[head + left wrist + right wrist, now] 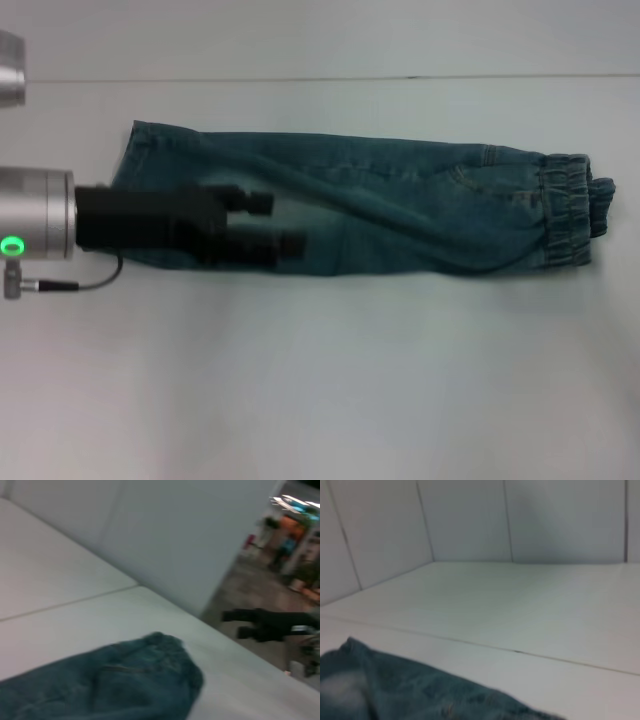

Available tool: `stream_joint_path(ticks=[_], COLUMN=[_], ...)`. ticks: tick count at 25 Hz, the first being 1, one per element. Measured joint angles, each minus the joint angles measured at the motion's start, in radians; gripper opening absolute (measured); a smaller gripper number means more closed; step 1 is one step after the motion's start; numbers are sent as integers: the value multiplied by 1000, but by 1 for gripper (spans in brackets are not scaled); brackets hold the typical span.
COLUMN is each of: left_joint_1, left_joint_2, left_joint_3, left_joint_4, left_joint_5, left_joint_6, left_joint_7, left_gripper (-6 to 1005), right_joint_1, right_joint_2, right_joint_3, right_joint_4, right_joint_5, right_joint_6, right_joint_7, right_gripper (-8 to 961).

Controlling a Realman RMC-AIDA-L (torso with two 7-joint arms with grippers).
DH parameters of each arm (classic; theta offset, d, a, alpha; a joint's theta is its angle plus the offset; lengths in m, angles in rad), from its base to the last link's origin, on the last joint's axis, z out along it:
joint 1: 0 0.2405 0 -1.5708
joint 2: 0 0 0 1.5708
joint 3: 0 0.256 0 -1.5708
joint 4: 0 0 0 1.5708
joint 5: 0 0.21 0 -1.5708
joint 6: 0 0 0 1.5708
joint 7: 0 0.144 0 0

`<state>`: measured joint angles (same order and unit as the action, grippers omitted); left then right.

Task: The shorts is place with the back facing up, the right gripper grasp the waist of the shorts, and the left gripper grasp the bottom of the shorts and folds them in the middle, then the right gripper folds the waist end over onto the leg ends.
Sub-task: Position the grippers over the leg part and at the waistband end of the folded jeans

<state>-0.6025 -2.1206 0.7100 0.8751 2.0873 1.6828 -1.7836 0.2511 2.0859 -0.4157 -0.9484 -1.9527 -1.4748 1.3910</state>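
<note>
One fold looks already made: the shorts (pixel 370 205) lie as a long narrow strip across the white desk (pixel 320 380), with the waist of the shorts (pixel 568 210) at my right end and the leg ends (pixel 135 165) at my left end. I judge that the next step is the right hand bringing the waist over onto the legs.

To do this well, I would take the ruffled band at its middle, through both layers, lift only a little, and carry it straight along the strip so the edges stay in line.

My left hand (pixel 285 222) hovers over the leg half of the strip, near the leg ends, with its two fingers spread apart and holding nothing. It does not touch the denim. It should move away before the fold comes.

My right hand (pixel 240 624) shows only in the left wrist view, far off past the desk edge and well apart from the waist; its fingers look spread, holding nothing.
</note>
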Motion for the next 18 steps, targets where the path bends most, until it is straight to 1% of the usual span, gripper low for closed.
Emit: stream_joint_path(ticks=[2, 5, 7, 10, 14, 18], left_joint_1=[0, 0, -2, -2, 0, -1], left_joint_2=[1, 2, 4, 4, 4, 2], left_joint_3=[3, 4, 13, 18, 19, 19], left_joint_4=[-16, -28, -38, -39, -49, -65], left_joint_5=[2, 6, 11, 13, 17, 25], left_joint_6=[17, 16, 14, 10, 9, 1], left_joint_7=[16, 24, 34, 38, 47, 58], left_gripper=[926, 927, 927, 926, 926, 926], right_joint_1=[-16, -18, -18, -20, -20, -5], right_joint_2=[3, -8, -6, 0, 0, 0], right_joint_3=[3, -2, -2, 2, 0, 2], right_joint_4=[44, 143, 191, 229, 261, 290], right_joint_5=[0, -6, -7, -7, -7, -7], right_joint_6=[-8, -17, -10, 3, 32, 73], right_joint_7=[-58, -153, -228, -299, -358, -404], right_gripper=[894, 887, 883, 876, 868, 859])
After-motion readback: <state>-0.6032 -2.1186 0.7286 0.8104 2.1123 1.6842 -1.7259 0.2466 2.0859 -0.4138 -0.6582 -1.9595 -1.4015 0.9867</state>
